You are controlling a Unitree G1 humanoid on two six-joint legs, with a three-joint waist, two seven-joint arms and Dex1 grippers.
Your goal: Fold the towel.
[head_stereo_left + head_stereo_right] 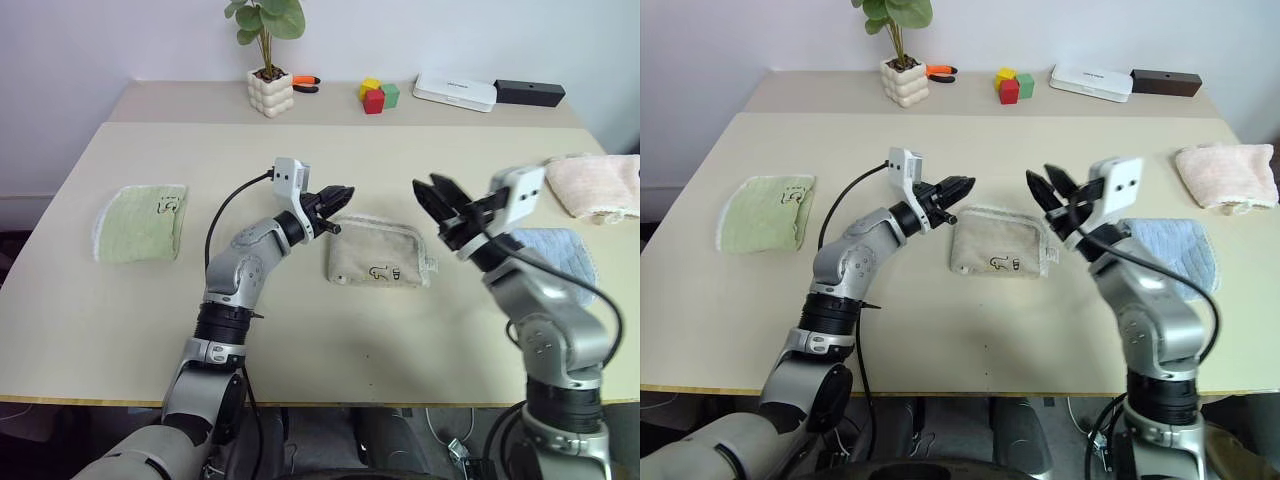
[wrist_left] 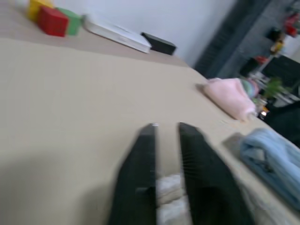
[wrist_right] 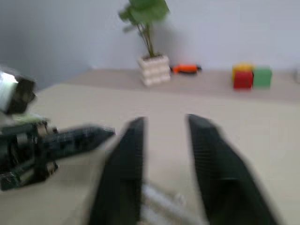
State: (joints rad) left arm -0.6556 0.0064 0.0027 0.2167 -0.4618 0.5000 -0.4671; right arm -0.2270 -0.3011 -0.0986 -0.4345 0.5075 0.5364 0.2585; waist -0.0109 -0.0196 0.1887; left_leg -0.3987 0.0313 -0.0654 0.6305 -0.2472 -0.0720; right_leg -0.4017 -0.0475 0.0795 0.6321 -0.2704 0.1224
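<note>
Both arms hover (wrists raised) over the towel (image 1: 378, 262).

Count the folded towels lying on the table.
4: green towel at the left, beige towel in the middle, blue towel and pink towel at the right.

Open table (image 1: 300, 330) round towel (image 1: 378, 262) — blue towel (image 1: 560, 255) crowds right.

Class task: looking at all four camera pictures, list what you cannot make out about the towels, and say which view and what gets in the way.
- beige towel: logo too small to read in the eye views; blurred behind the left end effector in the left wrist view.
- light blue towel: partly hidden by the right arm, eye views.
- pink towel: cut by the left eye view's edge.
</note>
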